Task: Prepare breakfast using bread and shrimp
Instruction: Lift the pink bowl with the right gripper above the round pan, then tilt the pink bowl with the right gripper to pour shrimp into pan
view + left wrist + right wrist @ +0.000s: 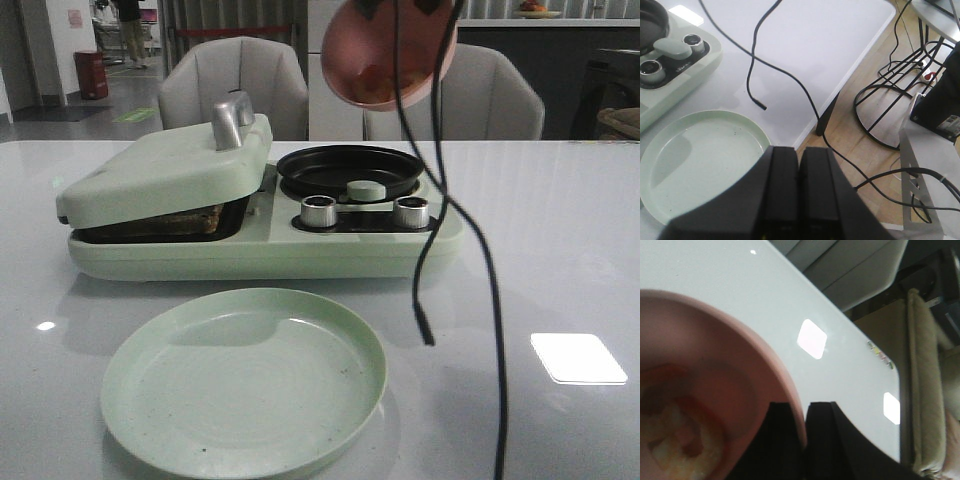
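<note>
My right gripper (804, 407) is shut on the rim of a pink bowl (715, 365), held tilted high above the black round pan (350, 168) of the green breakfast maker (260, 245). The bowl shows at the top of the front view (385, 50). The orange-pink and whitish shrimp (675, 435) lies blurred inside the bowl. The bread (170, 222) shows as a brown edge under the half-lowered green lid (165, 170). My left gripper (799, 155) is shut and empty, above the table's edge beside the pale green plate (700, 160).
The green plate (245, 380) sits in front of the breakfast maker. Two silver knobs (320, 211) are on its front. Black cables (470, 250) hang down at the right. Chairs stand behind the table. The table's edge and floor show in the left wrist view.
</note>
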You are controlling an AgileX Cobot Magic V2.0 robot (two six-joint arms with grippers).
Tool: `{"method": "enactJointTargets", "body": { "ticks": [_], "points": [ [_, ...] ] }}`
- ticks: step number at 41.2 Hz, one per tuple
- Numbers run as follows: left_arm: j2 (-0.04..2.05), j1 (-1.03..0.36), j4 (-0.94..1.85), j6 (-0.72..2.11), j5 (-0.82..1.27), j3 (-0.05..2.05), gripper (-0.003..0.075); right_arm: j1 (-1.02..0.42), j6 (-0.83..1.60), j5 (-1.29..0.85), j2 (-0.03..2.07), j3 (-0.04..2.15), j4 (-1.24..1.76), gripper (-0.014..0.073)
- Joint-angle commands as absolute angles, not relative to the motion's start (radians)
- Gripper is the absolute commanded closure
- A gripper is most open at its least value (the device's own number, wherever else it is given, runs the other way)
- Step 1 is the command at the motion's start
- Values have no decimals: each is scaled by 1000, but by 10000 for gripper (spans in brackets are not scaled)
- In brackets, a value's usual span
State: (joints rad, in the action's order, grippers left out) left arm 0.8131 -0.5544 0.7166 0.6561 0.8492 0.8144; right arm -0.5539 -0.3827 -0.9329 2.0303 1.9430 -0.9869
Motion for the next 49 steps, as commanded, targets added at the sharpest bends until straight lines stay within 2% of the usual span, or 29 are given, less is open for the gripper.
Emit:
{"method": "enactJointTargets", "body": {
  "ticks": [1, 20, 37, 49],
  "points": [
    [808, -563, 760, 658, 800, 844, 619, -582, -493, -923, 2010, 1983, -1237, 578],
    [808, -563, 760, 658, 800, 844, 619, -664, -630, -1056, 2143, 1983, -1812, 578],
    [808, -563, 760, 658, 800, 844, 619, -671, -564, -1031, 2141, 2163, -1812, 578],
    [808, -563, 760, 658, 800, 844, 619, -669, -521, -1030, 2160, 2171, -1812, 578]
  ]
}}
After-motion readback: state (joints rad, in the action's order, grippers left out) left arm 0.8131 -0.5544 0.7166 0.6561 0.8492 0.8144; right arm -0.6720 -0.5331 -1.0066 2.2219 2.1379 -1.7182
